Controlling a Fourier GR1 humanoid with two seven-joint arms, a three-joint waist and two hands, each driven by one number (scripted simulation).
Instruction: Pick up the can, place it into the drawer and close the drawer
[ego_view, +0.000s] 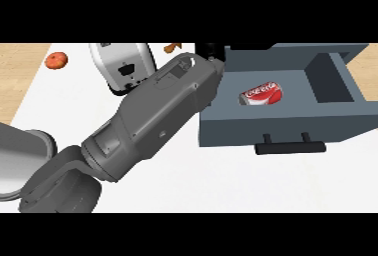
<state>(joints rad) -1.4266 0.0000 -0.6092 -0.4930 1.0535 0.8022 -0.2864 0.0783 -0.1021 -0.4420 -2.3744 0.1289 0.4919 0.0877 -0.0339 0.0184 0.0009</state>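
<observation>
Can (262, 95): red with white lettering, lying on its side on the drawer's floor, towards the left half of the compartment, its silver end turned to the lower left.
Drawer (339, 82): grey-blue and open, seen from above. The can rests inside, close up against the front wall.
Handle (290, 147): a black bar on two short posts, sticking out from the drawer's front panel at its lower edge.
Left hand (211, 51): only a small black part shows, just beyond the drawer's back left corner. Most of it is hidden behind the wrist, so how far open it is cannot be told, nor whether it has hold of anything. It is not on the can.
Left forearm (151, 115): a large grey limb running on a slant from the lower left up to the drawer's left side, covering much of the counter.
Counter (221, 185): white, with a strip of light wood along the left.
Appliance (122, 65): white and silver, near the far edge, partly behind the forearm.
Red fruit (57, 60): round, at the far left, well apart from the drawer.
Orange item (171, 47): small, by the appliance, too hidden to name.
</observation>
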